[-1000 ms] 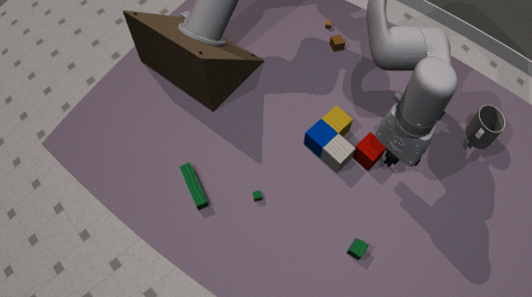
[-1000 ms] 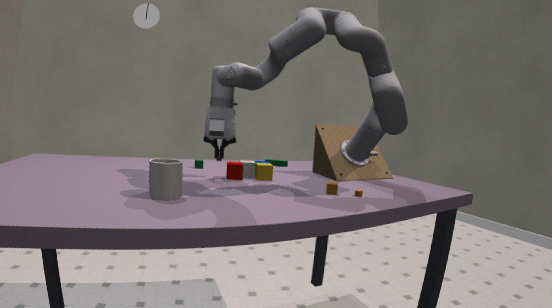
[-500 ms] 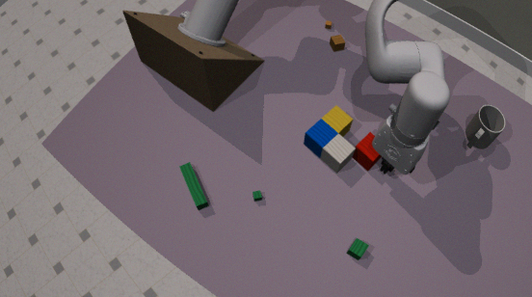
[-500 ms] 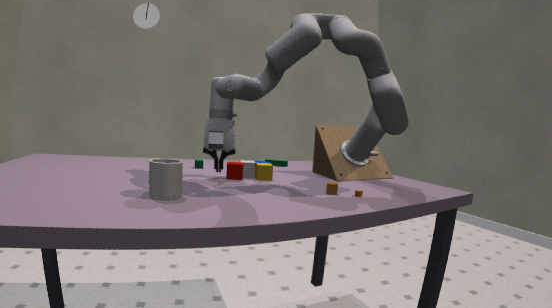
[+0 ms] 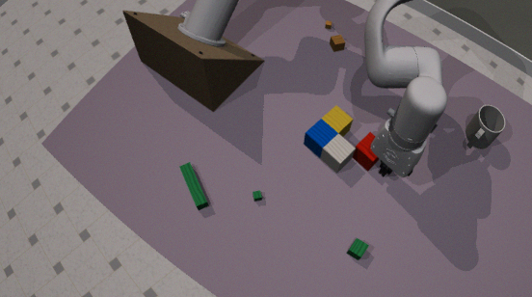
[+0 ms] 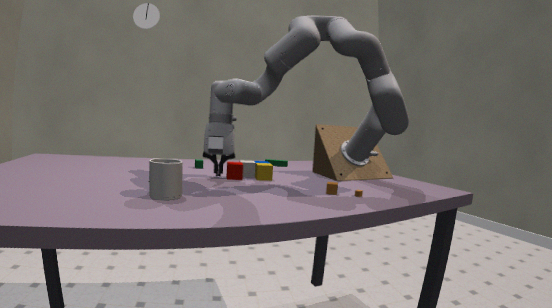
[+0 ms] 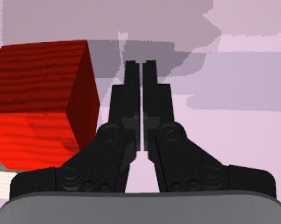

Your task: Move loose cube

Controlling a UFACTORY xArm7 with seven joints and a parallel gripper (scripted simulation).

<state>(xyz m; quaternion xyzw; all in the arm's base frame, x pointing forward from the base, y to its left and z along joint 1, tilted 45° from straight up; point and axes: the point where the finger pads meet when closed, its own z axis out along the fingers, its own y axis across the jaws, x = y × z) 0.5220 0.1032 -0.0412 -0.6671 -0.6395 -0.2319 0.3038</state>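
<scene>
The pincer is pressed shut on nothing, low at the desk just beside the red cube, on the side away from the group; the red cube sits next to the white cube, short of the open corner beside the yellow cube; use the closed tips as a pusher, contact mid-face, nudge slowly toward yellow, then square it against white.

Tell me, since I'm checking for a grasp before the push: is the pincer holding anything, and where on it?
Nothing is held. The pincer is shut on itself, fingers together, low beside the red ribbed cube.
</scene>
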